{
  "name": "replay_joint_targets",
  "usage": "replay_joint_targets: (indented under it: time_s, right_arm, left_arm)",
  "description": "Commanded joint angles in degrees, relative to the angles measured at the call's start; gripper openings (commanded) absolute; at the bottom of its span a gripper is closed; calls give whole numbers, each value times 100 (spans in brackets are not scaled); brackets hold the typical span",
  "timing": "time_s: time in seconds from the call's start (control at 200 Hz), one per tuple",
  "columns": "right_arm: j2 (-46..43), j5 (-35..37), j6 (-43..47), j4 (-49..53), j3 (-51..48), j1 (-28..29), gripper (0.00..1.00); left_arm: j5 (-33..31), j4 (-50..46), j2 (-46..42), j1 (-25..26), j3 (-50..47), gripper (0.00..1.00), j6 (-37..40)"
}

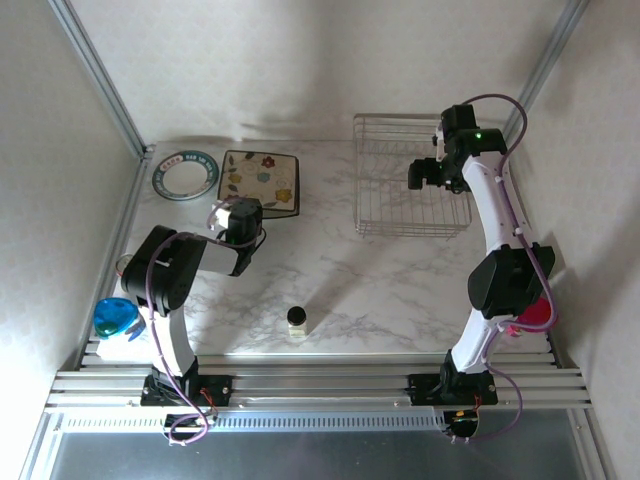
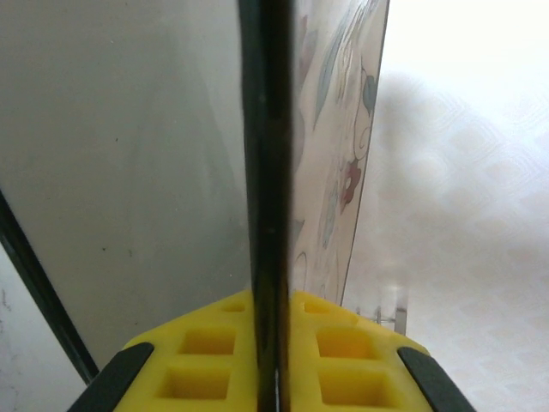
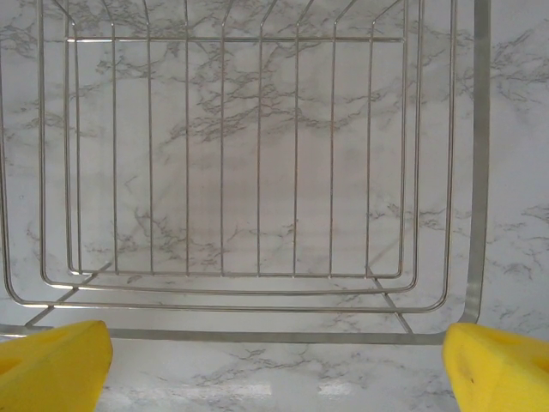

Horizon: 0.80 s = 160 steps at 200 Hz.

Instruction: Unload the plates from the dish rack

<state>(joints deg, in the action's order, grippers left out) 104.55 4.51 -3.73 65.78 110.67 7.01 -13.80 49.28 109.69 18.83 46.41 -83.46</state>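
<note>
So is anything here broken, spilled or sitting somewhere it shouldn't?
Nothing looks broken or spilled. The dish rack holds no plates, the round plate lies flat on the table, and the left gripper pinches the square plate by its dark edge. One stray item is a small bottle, standing upright alone near the table's front edge.

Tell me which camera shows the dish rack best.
Right wrist: it looks straight into the dish rack, wires sharp, no plates inside. Top external shows the whole rack small, the right arm crossing its far right corner.
</note>
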Motion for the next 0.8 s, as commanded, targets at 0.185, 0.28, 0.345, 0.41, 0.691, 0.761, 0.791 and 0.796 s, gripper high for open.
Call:
replay_joint_targets:
  time_s: [0.185, 0.28, 0.345, 0.41, 0.691, 0.761, 0.791, 0.796]
  right_arm:
    - [159, -37, 83, -4, 77, 35, 99]
    - [161, -47, 83, -7, 86, 30, 99]
    - [154, -54, 83, -21, 69, 33, 99]
    - [153, -57, 83, -21, 60, 37, 99]
    - [133, -74, 83, -30, 16, 32, 99]
    - [127, -78, 91, -53, -1, 38, 99]
    - [123, -78, 91, -53, -2, 30, 99]
    - [125, -76, 91, -55, -2, 30, 99]
  left_arm:
    - [-412, 1251, -106, 49, 342, 0, -213]
    - [-447, 1220, -89, 67, 334, 0, -243]
    - [-465, 1207, -73, 68, 325, 0, -252]
    - [-441, 1217, -38, 68, 326, 0, -289]
    - [-357, 1172, 61, 68, 360, 0, -414]
    - [-351, 1122, 53, 64, 360, 0, -425]
    - [-355, 1102, 50, 63, 360, 0, -425]
    - [-353, 1102, 47, 66, 360, 0, -425]
